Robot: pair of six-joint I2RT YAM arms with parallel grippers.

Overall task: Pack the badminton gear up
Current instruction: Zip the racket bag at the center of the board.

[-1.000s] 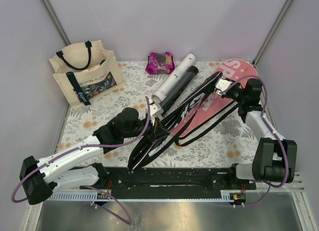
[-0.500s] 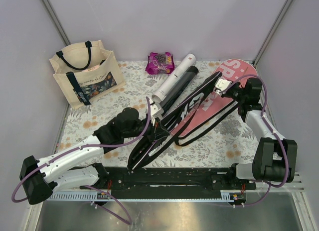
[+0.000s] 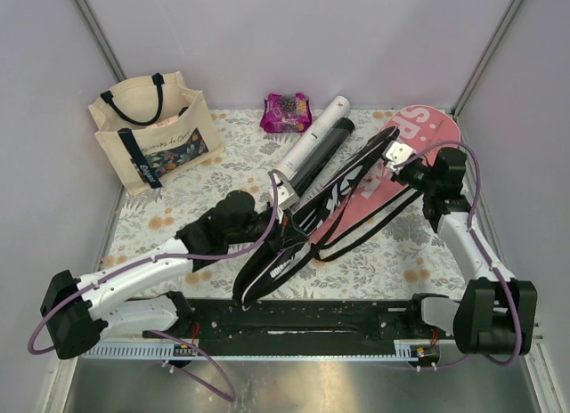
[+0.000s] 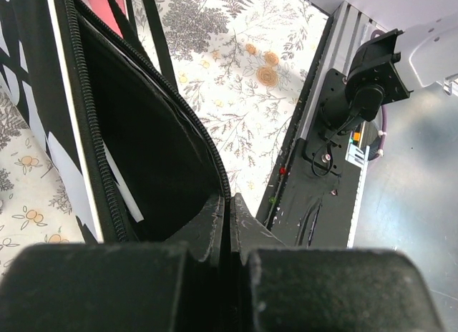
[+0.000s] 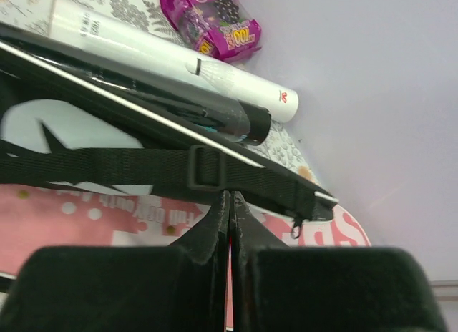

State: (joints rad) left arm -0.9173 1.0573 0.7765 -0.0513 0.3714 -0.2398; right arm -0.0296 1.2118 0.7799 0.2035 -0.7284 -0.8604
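Zippered black fabric cover (image 3: pixel 287 246) pinched by left end effector (image 4: pixel 230 207); right end effector (image 5: pixel 230 203) pressed closed beside woven strap (image 5: pixel 107 164); pink cover (image 3: pixel 429 128) reads "SP".

The flower-print table (image 3: pixel 392 253) carries a cream tote (image 3: pixel 156 137) beyond and left of the left claw (image 3: pixel 276 219). A white tube (image 3: pixel 312 144) and a black tube (image 3: pixel 325 153) lie side by side just beyond that claw, with a purple snack packet (image 3: pixel 286 112) farther back. A pink cover (image 3: pixel 427 133) lies beneath the right claw (image 3: pixel 397 156), with a black cover (image 3: pixel 289 248) slanting across it.

walls (image 3: pixel 294 39): plain pale lilac | tablecloth (image 3: pixel 392 253): cream floral | front ledge (image 3: pixel 312 386): black
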